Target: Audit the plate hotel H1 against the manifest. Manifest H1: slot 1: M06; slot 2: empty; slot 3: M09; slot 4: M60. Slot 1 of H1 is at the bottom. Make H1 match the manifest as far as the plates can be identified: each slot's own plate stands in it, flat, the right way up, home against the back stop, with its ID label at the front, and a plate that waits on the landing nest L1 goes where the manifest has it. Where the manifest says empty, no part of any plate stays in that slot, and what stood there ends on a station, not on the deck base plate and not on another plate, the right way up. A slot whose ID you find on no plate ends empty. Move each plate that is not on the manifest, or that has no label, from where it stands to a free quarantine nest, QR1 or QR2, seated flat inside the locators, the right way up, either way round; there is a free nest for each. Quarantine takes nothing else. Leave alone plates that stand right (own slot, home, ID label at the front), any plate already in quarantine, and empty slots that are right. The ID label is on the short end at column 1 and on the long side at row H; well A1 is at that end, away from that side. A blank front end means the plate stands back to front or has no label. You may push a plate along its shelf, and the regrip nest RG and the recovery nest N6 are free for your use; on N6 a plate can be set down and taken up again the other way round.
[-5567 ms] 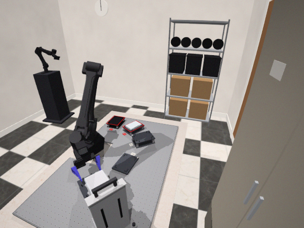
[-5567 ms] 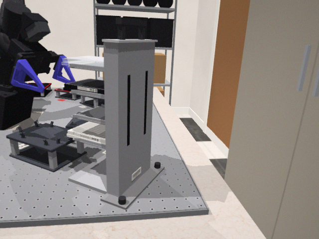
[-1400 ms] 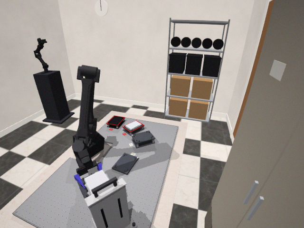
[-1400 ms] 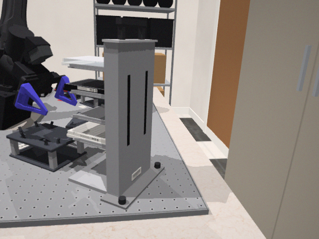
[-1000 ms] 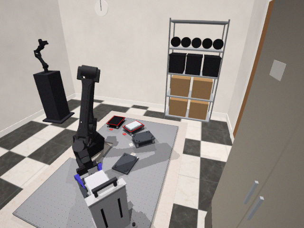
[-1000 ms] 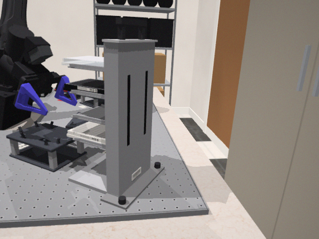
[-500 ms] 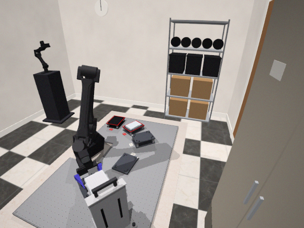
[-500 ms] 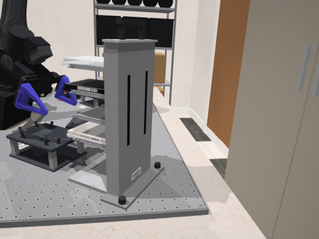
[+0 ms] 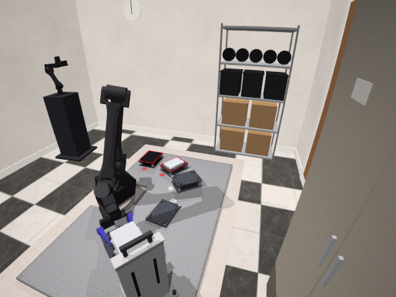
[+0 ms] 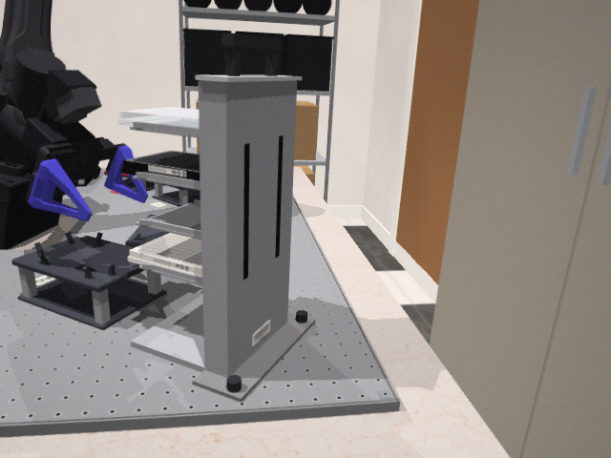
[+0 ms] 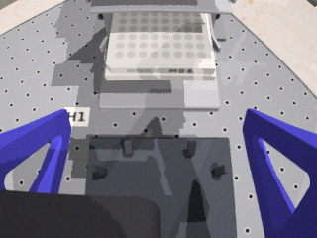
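The grey plate hotel H1 (image 10: 250, 221) stands at the deck's near end, its shelves opening towards the arm. A white plate (image 10: 158, 116) lies in the top slot. A black plate (image 10: 165, 165) lies in the slot below it and juts out at the front. The slot under that looks bare. A white well plate (image 10: 170, 254) sits in the bottom slot and shows in the wrist view (image 11: 161, 47). My gripper (image 10: 83, 189) is open and empty. It hovers in front of the hotel at about the black plate's height, over the empty dark landing nest (image 11: 158, 173).
Two red-rimmed quarantine nests stand at the deck's far end: one holding a black plate, one holding a white plate (image 9: 173, 164). A raised dark nest (image 9: 187, 179) and a flat dark nest (image 9: 163, 212) lie mid-deck. The arm's base (image 9: 111, 188) is to the left.
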